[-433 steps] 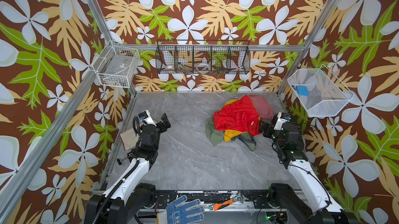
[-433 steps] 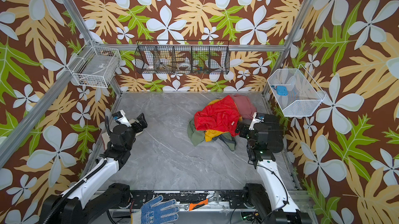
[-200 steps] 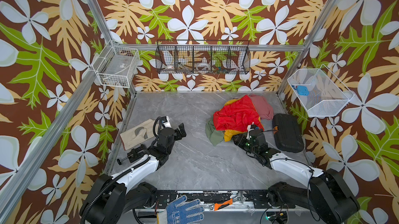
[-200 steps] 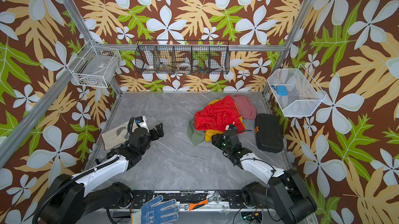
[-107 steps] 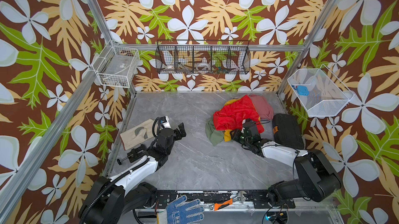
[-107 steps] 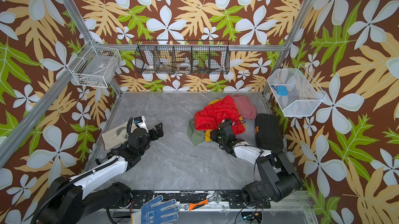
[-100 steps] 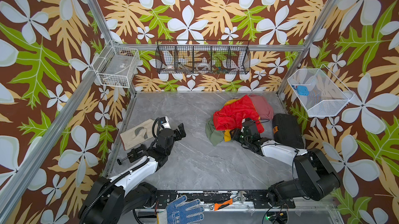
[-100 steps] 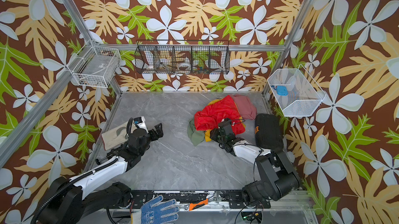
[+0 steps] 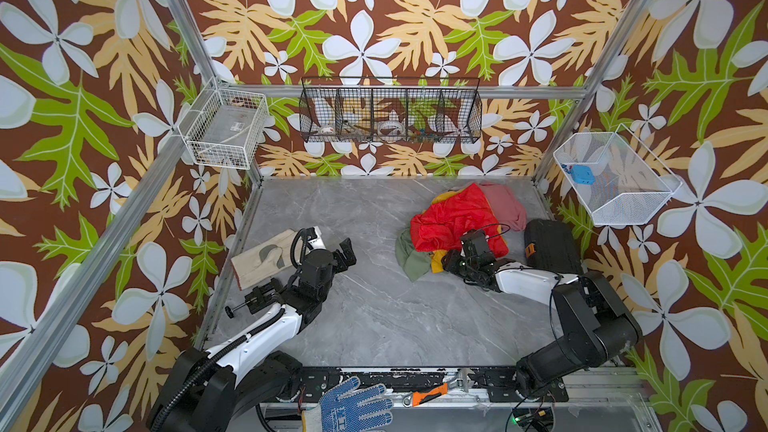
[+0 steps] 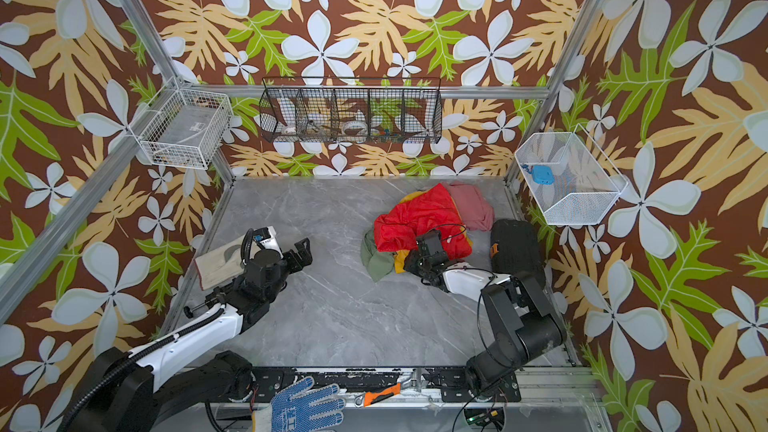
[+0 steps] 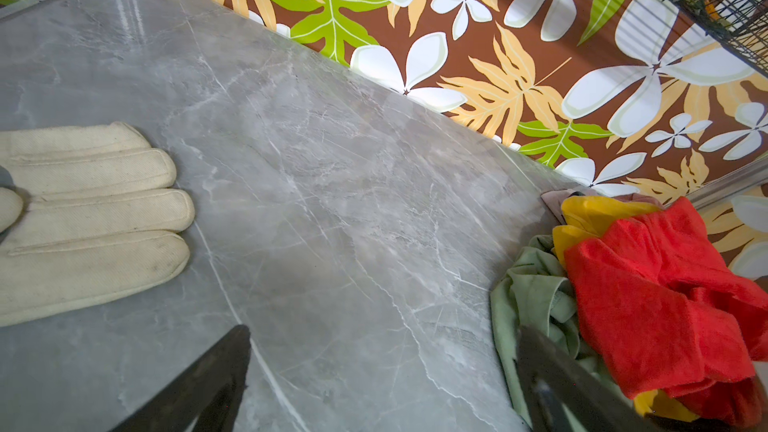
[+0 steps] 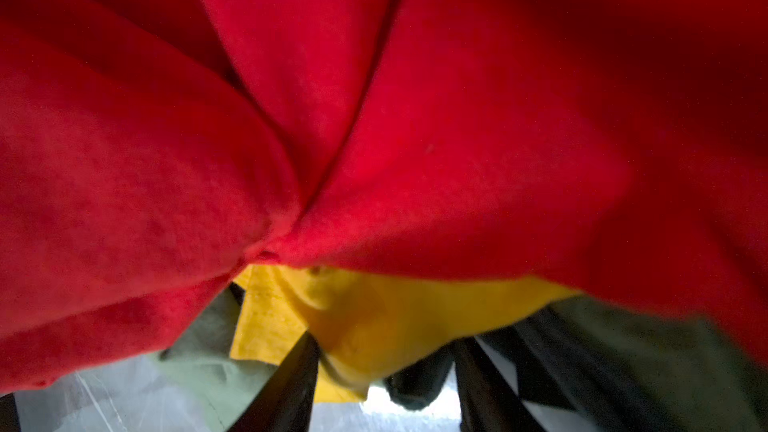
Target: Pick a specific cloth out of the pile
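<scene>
While pressed into the pile (image 9: 453,217) at back right of the counter (image 9: 374,317), straddles the yellow cloth (image 12: 374,313) with right pincer (image 12: 384,351) half spread, beneath the red garment (image 12: 374,118); holds left pincer (image 11: 382,330) wide open above bare counter.

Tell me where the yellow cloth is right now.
In both top views the yellow cloth sits on the right, mostly buried under the red cloth, peeking out beside the green garment at the right gripper.

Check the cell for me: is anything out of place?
A blue glove and an orange-handled tool lie on the front rail, off the table. Nothing looks spilled or damaged.
</scene>
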Available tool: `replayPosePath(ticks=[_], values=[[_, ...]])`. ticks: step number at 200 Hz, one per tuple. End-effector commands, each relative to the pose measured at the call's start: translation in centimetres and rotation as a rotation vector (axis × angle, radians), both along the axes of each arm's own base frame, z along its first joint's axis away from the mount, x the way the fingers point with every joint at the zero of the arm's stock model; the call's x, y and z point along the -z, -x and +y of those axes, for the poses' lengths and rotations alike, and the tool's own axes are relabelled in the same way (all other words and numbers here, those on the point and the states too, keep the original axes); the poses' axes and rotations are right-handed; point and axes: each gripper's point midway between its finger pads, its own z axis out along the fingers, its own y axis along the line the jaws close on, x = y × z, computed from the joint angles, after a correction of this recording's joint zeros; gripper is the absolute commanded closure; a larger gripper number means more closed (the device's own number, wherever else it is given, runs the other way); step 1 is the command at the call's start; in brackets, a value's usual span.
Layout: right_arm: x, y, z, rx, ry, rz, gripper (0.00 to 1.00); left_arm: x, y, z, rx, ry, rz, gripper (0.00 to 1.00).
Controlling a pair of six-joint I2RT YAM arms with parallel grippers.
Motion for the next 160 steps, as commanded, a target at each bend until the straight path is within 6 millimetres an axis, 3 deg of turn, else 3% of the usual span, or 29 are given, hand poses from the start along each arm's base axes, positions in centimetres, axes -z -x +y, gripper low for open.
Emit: replayPosePath(ticks=[1, 47, 82, 116, 160], values=[[0.3, -0.4, 0.0, -0.008, 0.018, 0.005, 0.49, 0.2, 0.1, 0.2, -0.012, -0.001, 0.003, 0.00], [-0.8, -1.8, 0.5, 0.003, -0.004, -0.054, 0.55, 0.0, 0.3, 0.2, -0.002, -0.006, 0.004, 0.00], [-1.8, -1.2, -0.6, 0.020, 0.039, -0.063, 0.41, -0.2, 0.7, 0.4, -0.002, -0.013, 0.004, 0.00], [-3.1, -0.9, -0.9, 0.011, 0.057, -0.087, 0.39, -0.2, 1.1, 0.7, -0.008, -0.009, -0.001, 0.00], [-1.6, -1.8, 0.1, -0.026, 0.057, -0.047, 0.43, 0.1, 1.3, 0.6, -0.006, 0.000, 0.009, 0.00]])
